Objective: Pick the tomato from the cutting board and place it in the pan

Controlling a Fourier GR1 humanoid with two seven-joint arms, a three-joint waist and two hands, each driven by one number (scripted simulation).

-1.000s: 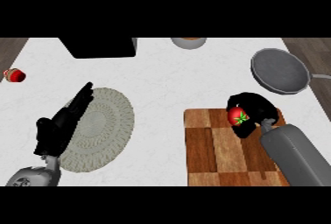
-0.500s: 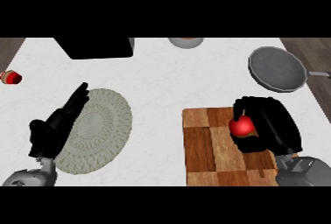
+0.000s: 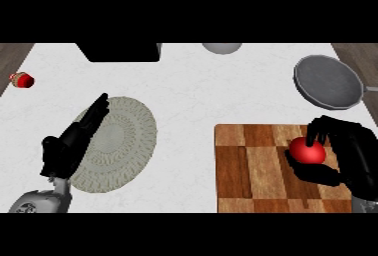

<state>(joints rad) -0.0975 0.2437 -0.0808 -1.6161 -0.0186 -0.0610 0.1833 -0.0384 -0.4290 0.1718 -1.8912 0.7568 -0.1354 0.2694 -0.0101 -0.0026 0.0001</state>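
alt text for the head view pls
Right robot hand curls round a red tomato over the wooden cutting board at lower right; the grey pan sits beyond it. Left robot hand rests open by a pale round woven mat at left.

The light on my counter (image 3: 199,85) is bright and even, a soft flat wash across its pale top. The tomato (image 3: 306,150) shades from bright red at its middle to darker red at its rim. My right hand (image 3: 353,157) and left hand (image 3: 70,147) read as near-solid dark shapes. Toward the edges round things stretch: the pan (image 3: 328,82) and woven mat (image 3: 122,142) look oval.
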